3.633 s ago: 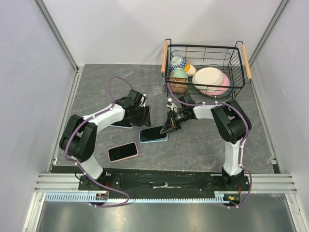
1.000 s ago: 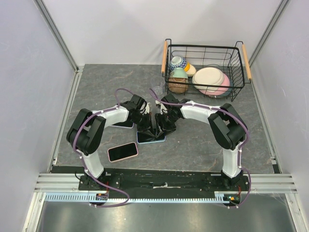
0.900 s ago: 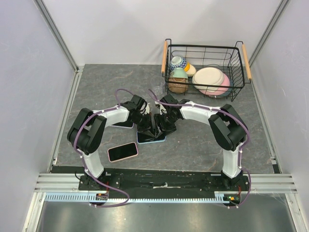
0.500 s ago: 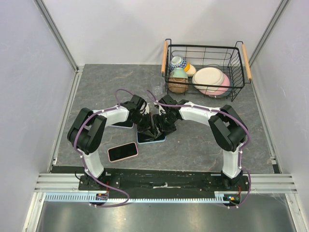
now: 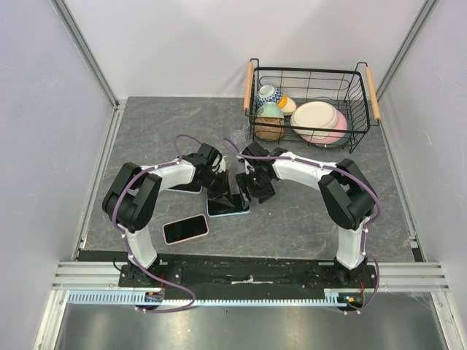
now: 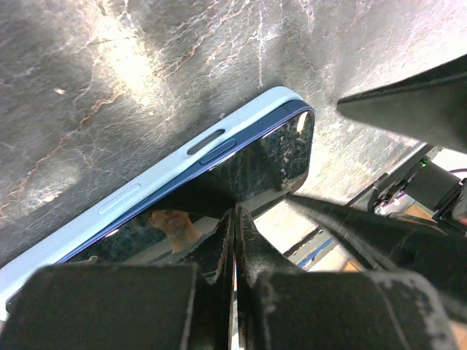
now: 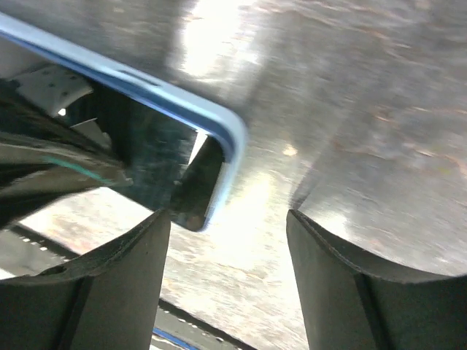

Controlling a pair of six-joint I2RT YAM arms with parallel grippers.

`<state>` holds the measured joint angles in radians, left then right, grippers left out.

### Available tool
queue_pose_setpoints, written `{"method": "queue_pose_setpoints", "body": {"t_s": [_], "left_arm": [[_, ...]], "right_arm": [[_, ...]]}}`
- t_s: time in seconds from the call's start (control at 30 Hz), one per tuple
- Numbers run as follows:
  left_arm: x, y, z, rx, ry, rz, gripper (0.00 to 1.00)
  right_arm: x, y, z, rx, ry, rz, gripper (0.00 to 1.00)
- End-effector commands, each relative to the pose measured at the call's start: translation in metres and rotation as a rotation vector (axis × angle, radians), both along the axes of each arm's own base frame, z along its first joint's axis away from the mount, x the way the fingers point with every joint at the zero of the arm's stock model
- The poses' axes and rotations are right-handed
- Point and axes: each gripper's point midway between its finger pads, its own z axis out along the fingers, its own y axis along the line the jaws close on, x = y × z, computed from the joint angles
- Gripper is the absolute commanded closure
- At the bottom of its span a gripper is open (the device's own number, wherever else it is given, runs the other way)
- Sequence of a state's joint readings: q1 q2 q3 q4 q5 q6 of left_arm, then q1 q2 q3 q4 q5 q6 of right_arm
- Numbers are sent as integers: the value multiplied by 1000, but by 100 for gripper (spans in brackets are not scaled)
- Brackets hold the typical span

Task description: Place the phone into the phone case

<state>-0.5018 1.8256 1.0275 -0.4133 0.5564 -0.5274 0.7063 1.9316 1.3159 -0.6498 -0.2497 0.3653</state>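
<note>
Left pincer (image 5: pixel 228 197) and right pincer (image 5: pixel 252 195) meet over dark glossy phone (image 5: pixel 235 207) lying in pale-blue case (image 5: pixel 216 213) on grey stone counter (image 5: pixel 306 211).
Overhead, the phone's long axis runs left-right. Left wrist: tips pressed together on the screen. Right wrist: jaws apart, astride a corner.

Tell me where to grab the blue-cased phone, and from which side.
Probably across its two long edges, coming straight down from above. The phone lies flat on the table, screen up, so only its thin sides offer a hold. Keep off the side buttons.
</note>
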Motion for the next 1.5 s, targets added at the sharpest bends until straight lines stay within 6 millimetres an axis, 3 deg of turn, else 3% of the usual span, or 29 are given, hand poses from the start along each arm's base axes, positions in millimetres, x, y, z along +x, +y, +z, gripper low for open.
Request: {"method": "queue_pose_setpoints", "body": {"t_s": [0.0,0.17,0.27,0.3,0.37,0.4,0.43,0.5,0.67,0.77,1.0,1.47], "left_arm": [[-15,49,-58,287,29,10,98],[-16,49,-57,286,28,7,98],[-16,48,-57,284,28,5,98],[-14,48,-56,282,21,3,98],[-14,46,-54,271,16,-7,98],[-13,45,-52,266,7,-7,98],[-12,44,-50,261,2,-10,98],[-11,42,-47,249,-9,-15,98],[-8,33,-39,197,-29,-35,98],[-8,27,-35,161,-39,-50,98],[-8,17,-30,121,-44,-69,98],[-8,10,-30,107,-40,-84,98]], "right_arm": [[14,-37,22,-129,-97,-36,28],[25,-40,45,-60,-153,-76,27],[28,-37,59,71,-143,-105,26],[26,-25,71,174,-136,-88,27],[24,-28,73,280,-85,-121,26],[36,-24,91,396,-126,-132,26],[20,-18,92,498,-47,-113,26],[27,-17,105,605,-53,-148,27],[21,-12,99,686,-23,-124,30],[16,-11,86,704,-2,-139,32],[4,-14,25,672,106,-174,40],[-15,-16,-25,630,233,-173,63]]}}
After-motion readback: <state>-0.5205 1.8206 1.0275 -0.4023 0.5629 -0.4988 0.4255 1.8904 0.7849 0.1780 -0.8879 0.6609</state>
